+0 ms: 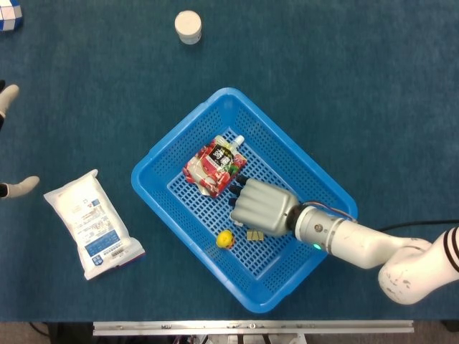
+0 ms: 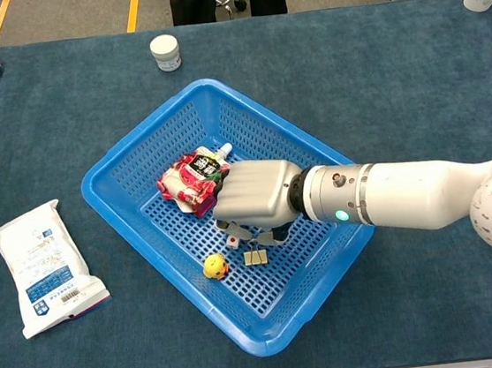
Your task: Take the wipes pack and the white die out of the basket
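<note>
1. Over at the left, the wipes pack (image 2: 45,265) lies flat on the table outside the basket (image 2: 127,153); it looks soft and light.
2. Only the left hand's fingertips (image 1: 16,140) show at the frame edge, apart and empty.
3. Mid-basket, the right hand (image 2: 252,195) curls palm-down at the binder clip's handles, beside the white die (image 2: 233,239): small, hard, slippery; whether it's pinched, I cannot tell.
4. Basket walls crowd close, so lifting straight up looks cleanest.

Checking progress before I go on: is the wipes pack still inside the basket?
No. The wipes pack lies flat on the table to the left of the basket, well clear of its rim.
</note>
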Robot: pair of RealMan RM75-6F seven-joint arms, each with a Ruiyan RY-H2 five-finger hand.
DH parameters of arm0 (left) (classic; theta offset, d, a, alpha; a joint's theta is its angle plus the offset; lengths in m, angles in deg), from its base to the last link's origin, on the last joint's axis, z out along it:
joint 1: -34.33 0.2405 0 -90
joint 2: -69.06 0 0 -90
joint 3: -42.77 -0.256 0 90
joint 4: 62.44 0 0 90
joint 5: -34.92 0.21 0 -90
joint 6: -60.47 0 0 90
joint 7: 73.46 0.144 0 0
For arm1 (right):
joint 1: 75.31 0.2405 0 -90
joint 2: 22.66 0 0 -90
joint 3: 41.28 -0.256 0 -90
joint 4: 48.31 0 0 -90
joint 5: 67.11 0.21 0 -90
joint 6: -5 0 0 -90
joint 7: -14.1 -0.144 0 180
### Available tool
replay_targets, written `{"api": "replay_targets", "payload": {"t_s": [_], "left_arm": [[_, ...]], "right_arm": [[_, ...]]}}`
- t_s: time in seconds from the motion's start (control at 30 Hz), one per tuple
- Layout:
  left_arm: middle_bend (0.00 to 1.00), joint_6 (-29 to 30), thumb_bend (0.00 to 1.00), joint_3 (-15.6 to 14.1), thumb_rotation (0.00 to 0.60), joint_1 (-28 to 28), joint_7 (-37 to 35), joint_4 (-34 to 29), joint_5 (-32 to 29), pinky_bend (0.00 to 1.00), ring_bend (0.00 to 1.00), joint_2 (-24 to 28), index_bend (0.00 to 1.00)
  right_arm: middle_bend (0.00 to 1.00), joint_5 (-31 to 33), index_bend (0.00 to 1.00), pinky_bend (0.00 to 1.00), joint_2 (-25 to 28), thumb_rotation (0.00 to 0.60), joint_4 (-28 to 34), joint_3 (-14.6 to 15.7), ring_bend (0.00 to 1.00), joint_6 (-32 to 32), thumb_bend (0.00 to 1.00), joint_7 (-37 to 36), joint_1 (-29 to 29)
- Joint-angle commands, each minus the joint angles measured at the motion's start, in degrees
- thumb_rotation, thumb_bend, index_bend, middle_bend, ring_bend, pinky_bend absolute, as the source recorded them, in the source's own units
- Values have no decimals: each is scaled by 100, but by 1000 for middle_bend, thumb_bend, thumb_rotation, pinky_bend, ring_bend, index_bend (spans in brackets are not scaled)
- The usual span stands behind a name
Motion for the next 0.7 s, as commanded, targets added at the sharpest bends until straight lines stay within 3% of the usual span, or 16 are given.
{"api": "replay_targets", "payload": {"t_s": [0.03,0.2,0.7], "left_arm": [[0,19,0,-5,600,15,-14,5,22,0,0,4,0],[0,33,0,-12,600,38,-57,-13,51,0,0,43,0],[0,-3,0,-2,600,16,-5,-42,41,0,0,34,0]], "right_arm": [[387,-85,524,203,1,600,8,-58,203,66,326,-50,-13],[387,-190,524,203,-22,600,-10,-88,203,42,326,-97,-6],[387,-265,524,203,396,600,660,319,205,-125,326,-30,20]]}}
